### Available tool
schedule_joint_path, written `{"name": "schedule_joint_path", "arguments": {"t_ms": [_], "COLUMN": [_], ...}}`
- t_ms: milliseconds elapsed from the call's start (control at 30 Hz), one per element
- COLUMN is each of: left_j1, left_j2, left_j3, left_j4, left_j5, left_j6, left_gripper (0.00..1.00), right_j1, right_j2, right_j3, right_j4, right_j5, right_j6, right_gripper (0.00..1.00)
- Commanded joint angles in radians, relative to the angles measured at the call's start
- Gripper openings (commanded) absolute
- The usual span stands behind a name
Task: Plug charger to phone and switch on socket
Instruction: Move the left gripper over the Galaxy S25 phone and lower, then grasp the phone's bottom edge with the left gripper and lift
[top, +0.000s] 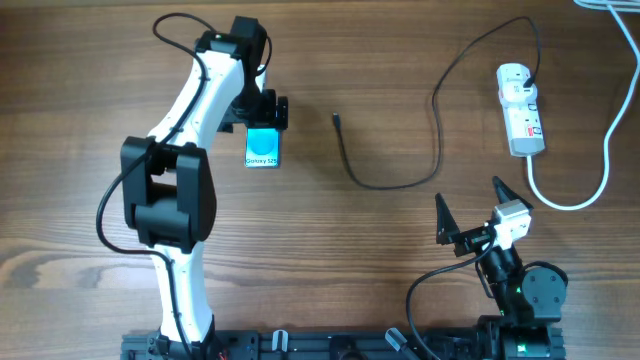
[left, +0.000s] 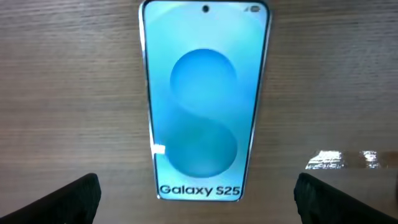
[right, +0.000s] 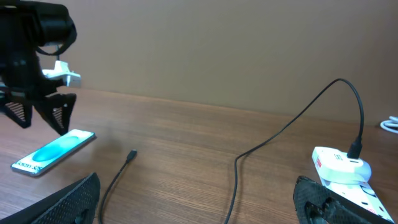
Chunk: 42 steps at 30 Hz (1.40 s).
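wooden table (top: 330, 260); phone (top: 262, 148), charger (top: 395, 187), socket (top: 520, 110)

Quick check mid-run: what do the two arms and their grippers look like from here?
Left arm: white links, black joint housings, a thin black cable looping alongside. Right arm: mostly black, with a white wrist block and a small green light. Both the left gripper and right gripper have black, tapered fingers.

Between phone (top: 262, 148) and socket (top: 522, 120) lies charger (top: 390, 187).
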Motion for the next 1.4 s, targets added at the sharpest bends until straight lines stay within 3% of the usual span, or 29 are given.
{"name": "schedule_joint_path", "arguments": {"t_ms": [0,133,300,367,400,467,600,733,900,967,1067,1167,1267,1367], "left_j1": [-0.008,-0.008,-0.008,-0.009,-0.008,-0.009,-0.009,-0.008,-0.008,-0.008,-0.008,-0.008,-0.008,-0.008], "left_j2": [0.013,0.013,0.013,0.013,0.013,0.013,0.013,0.013,0.013,0.013,0.013,0.013,0.013,0.013], "left_j3": [-0.083,-0.19,-0.251,-0.259,-0.259,-0.259,-0.259,-0.259,-0.259,-0.259,-0.259,-0.259,-0.259,-0.259], "left_j4": [0.07,0.224,0.295,0.294,0.292,0.275,0.237,0.235,0.267,0.258,0.256,0.254,0.225,0.224], "left_j5": [-0.01,-0.01,-0.009,-0.008,-0.005,-0.005,-0.005,-0.006,-0.005,0.0,0.002,0.002,0.002,0.002], "left_j6": [0.026,0.025,-0.048,-0.085,-0.088,-0.139,-0.251,-0.267,-0.267,-0.267,-0.267,-0.267,-0.267,-0.267], "left_gripper": [1.0,1.0,0.99,0.88,0.73,0.65,0.66,0.81,0.71,0.72,1.0,1.0,0.81,0.82], "right_j1": [-0.003,-0.003,-0.003,-0.003,-0.003,-0.003,-0.003,-0.003,-0.003,-0.003,-0.003,-0.003,-0.003,-0.003], "right_j2": [-0.003,-0.003,-0.003,-0.003,-0.003,-0.003,-0.003,-0.003,-0.003,-0.003,-0.003,-0.003,-0.003,-0.003], "right_j3": [-0.001,-0.001,-0.001,-0.001,-0.001,-0.001,-0.001,-0.001,-0.001,-0.001,-0.001,-0.001,-0.001,-0.001], "right_j4": [0.003,0.003,0.003,0.003,0.003,0.003,0.003,0.003,0.003,0.003,0.003,0.003,0.003,0.003], "right_j5": [0.003,0.003,0.003,0.003,0.003,0.003,0.003,0.003,0.003,0.003,0.003,0.003,0.003,0.003], "right_j6": [0.001,0.001,0.001,0.001,0.001,0.0,0.001,0.001,0.001,0.0,0.001,0.001,0.0,0.001], "right_gripper": [1.0,1.0,1.0,1.0,1.0,1.0,1.0,0.99,1.0,1.0,1.0,1.0,1.0,1.0]}}
